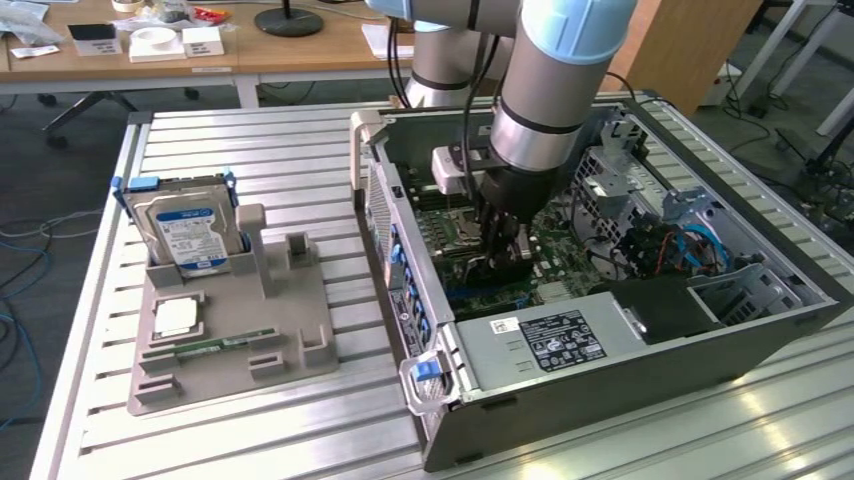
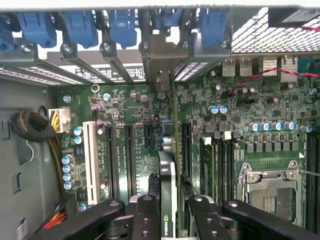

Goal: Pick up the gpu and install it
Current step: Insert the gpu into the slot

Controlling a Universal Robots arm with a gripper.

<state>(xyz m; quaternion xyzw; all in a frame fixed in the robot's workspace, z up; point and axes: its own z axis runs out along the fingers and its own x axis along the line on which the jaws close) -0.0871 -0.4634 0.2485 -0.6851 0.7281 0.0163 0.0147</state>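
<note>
My gripper (image 1: 501, 250) reaches down into the open computer case (image 1: 441, 400), over the green motherboard (image 1: 461, 275). In the wrist view the gripper (image 2: 169, 220) is shut on the gpu (image 2: 167, 175). The thin card is seen edge-on between the black fingers (image 2: 146, 217). It stands upright along a long expansion slot. Its silver end bracket (image 2: 159, 60) lies against the case's rear slot openings, among the blue latches (image 2: 125, 22). I cannot tell whether the card's lower edge sits in the slot. In the exterior view the arm hides most of the card.
On the exterior view's left, a grey fixture (image 1: 307, 330) holds a blue-labelled hard drive (image 1: 187, 228), a small square chip (image 1: 176, 318) and a green memory stick (image 1: 211, 347). Inside the case are the power supply (image 1: 561, 340), the drive cage (image 1: 627, 160), cables and the processor socket (image 2: 270, 187).
</note>
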